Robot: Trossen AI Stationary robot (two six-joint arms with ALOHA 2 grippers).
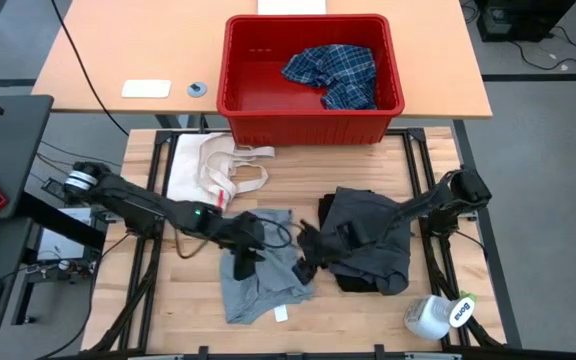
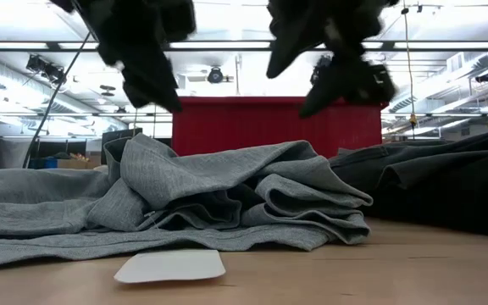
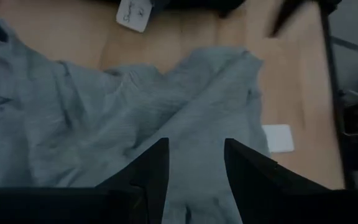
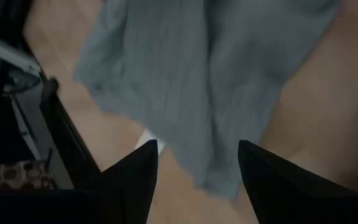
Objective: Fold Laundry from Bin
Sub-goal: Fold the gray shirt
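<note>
- High view: light grey garment (image 1: 260, 268) lies crumpled on the worktop (image 1: 148, 320), directly under both grippers, long axis near-far; left gripper (image 1: 243, 262) is over its middle.
- Low view: right gripper (image 2: 333, 72) hangs clear above.
- Wrist views: both stand released, empty (plaid shirt (image 1: 333, 72) waits in the red bin (image 1: 313, 125)).

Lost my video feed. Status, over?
Both tools open above light grey garment: left tool, right tool. Garment crumpled, unfolded. Plaid shirt in bin.

We see even, bright light from ceiling strips (image 2: 252, 44) in the low view; shadows on the worktop (image 1: 368, 310) are soft. Both wrist views are dim and motion-blurred, the dark fingers (image 4: 135, 180) sharp-edged.
</note>
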